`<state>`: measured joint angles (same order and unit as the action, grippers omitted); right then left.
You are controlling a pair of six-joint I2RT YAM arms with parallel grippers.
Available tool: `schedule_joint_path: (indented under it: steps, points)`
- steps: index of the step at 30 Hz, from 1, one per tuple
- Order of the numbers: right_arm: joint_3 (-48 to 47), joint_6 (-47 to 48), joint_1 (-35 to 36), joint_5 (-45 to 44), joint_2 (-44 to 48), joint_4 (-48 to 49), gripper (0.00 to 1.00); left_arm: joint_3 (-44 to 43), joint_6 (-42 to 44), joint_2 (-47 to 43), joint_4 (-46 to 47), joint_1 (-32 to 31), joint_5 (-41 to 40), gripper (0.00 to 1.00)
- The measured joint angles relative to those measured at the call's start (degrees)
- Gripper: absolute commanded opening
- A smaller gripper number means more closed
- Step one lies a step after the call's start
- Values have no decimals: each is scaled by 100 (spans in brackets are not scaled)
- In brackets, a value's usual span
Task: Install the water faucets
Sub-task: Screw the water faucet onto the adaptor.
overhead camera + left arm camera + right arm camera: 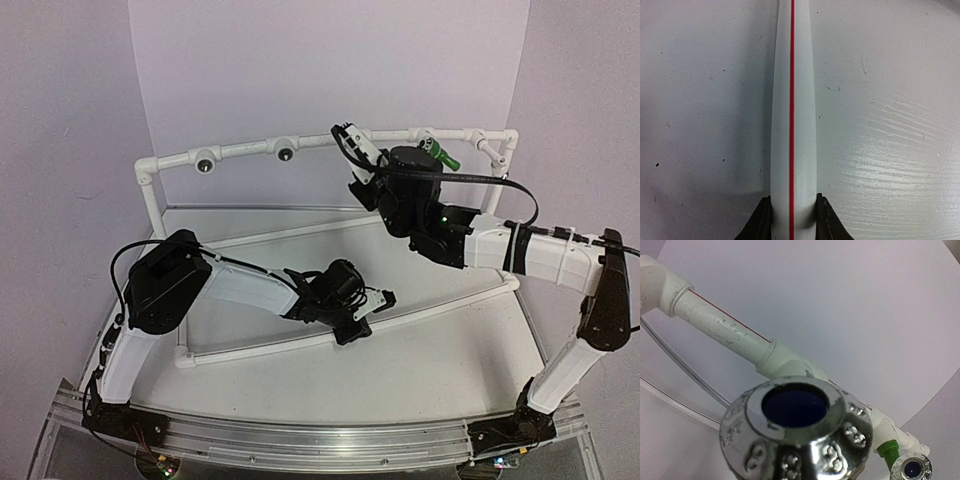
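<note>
White tabletop (pixel 400 370) under me carries a white pipe frame (pixel 250 150). Along the frame's front my left arm stretches low. Only the wrist view shows my left gripper (pixel 793 220) clamped on the red-striped pipe (pixel 802 100). My right arm reaches up to the frame's top rail (pixel 320 143), with the right gripper (pixel 398 160) beside the mounted green faucet (pixel 441 153). A chrome faucet cap (pixel 796 432) hides its fingers, so I cannot tell its grip.
</note>
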<state>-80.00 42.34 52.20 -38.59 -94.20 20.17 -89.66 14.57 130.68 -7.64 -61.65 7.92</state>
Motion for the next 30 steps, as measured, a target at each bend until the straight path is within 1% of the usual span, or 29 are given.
schedule_joint_path:
  steps: [12, 30]
  points:
    - [-88, -239, 13, -33, -32, -35, 0, -29, 0, 10, -41, 0, 4, 0]
    - [-90, -1730, 13, -44, -30, -126, 0, -73, 0, 25, -103, 0, 6, 0]
